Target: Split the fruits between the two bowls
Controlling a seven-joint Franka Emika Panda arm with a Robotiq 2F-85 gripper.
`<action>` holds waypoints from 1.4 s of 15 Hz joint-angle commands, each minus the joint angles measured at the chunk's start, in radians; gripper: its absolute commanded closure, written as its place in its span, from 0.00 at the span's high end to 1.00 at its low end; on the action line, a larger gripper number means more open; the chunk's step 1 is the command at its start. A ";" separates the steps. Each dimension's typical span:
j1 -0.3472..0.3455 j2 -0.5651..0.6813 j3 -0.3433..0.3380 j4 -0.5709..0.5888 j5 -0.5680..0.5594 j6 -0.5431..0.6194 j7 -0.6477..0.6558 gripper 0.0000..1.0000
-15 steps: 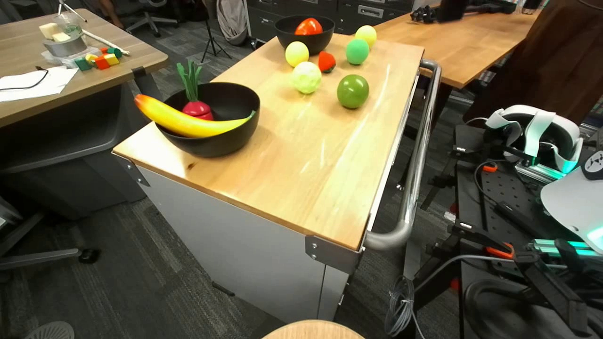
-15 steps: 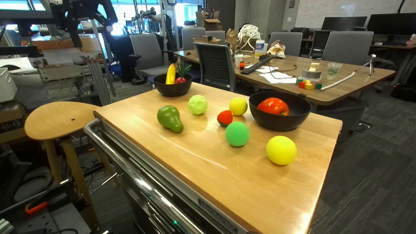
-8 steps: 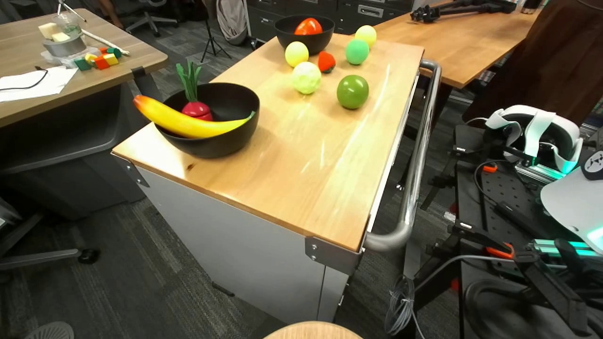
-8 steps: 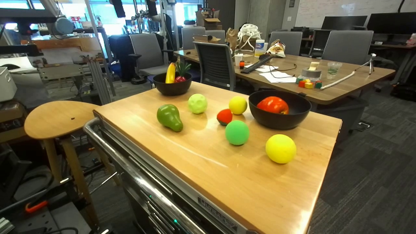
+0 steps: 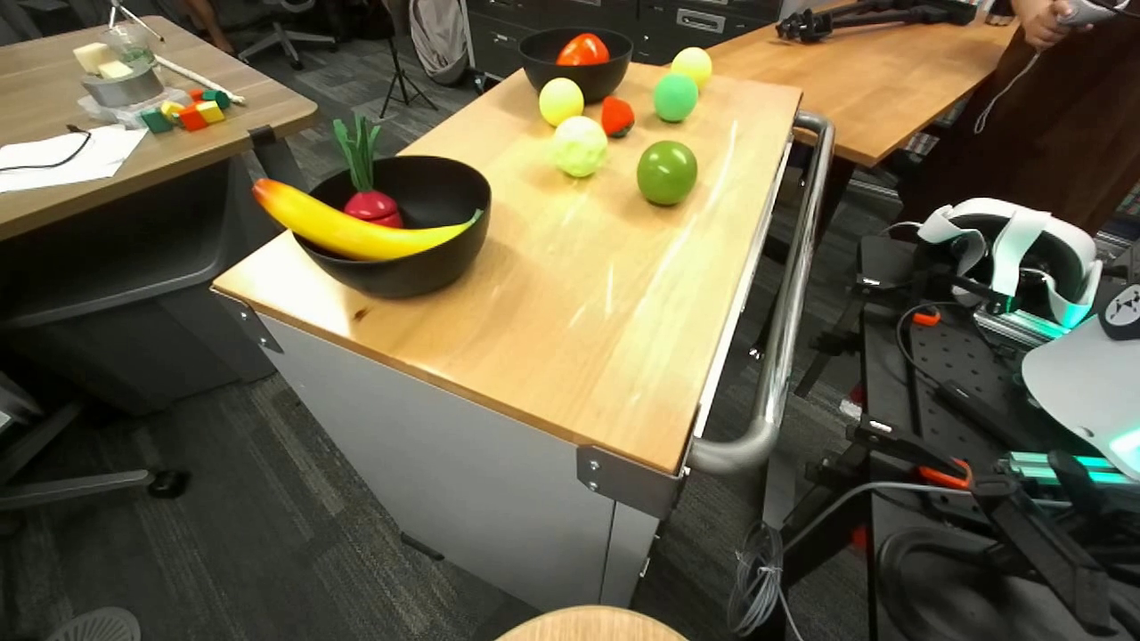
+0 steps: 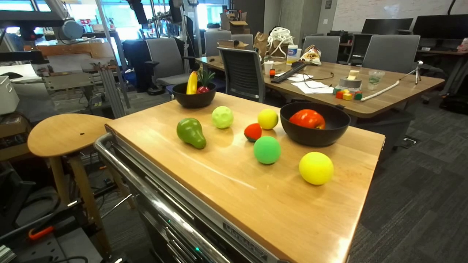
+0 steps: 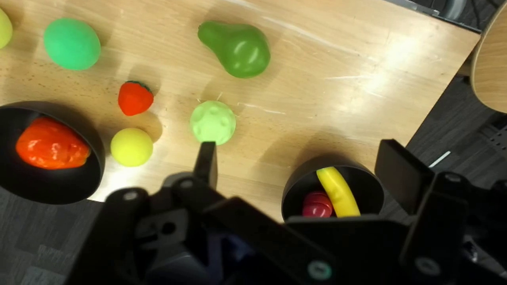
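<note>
Wrist view: end effector [image 7: 299, 152] released, jaws wide apart, nothing held. Well below the gap, banana bowl [image 7: 366, 188], with banana [image 7: 337, 192] and radish [image 7: 317, 205] in it. In an exterior view the end effector [image 6: 159, 16] hangs high at the top edge, farther right than a second ago. Fruit all where it lay then; neither bowl has gained. Reads to me as a shift between picks, the split only part done.

Outward over the table [image 7: 301, 93], wrist view: dimpled ball [image 7: 213, 120] at the gap's left side, then pear [image 7: 243, 51], yellow ball [image 7: 131, 147], strawberry [image 7: 135, 99], green ball [image 7: 72, 44]. Far left, pepper bowl [image 7: 43, 188], pepper [image 7: 51, 144] in it. Pear and strawberry look to be what is left to place; whether the balls count, cannot tell. New at far right in an exterior view: a hand [image 5: 1044, 27] on a pale controller [image 5: 1088, 12], absent half a second ago.

Hidden: lower rim of banana bowl, behind end effector in the wrist view; radish leaves out of sight there too. Pepper bowl and second yellow ball [image 7: 4, 28] cut by that view's left edge. Pear [image 5: 668, 174], end-on in an exterior view, could pass for a ball.
</note>
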State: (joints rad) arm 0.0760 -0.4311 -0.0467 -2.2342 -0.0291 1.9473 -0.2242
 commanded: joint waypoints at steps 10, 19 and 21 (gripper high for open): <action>-0.098 0.220 -0.055 -0.034 0.003 0.295 -0.005 1.00; -0.084 0.351 -0.068 -0.071 0.224 0.580 -0.086 1.00; -0.097 0.418 -0.053 -0.069 0.197 0.657 -0.058 1.00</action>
State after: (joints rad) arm -0.0166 -0.1023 -0.1110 -2.3139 0.1531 2.4876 -0.2809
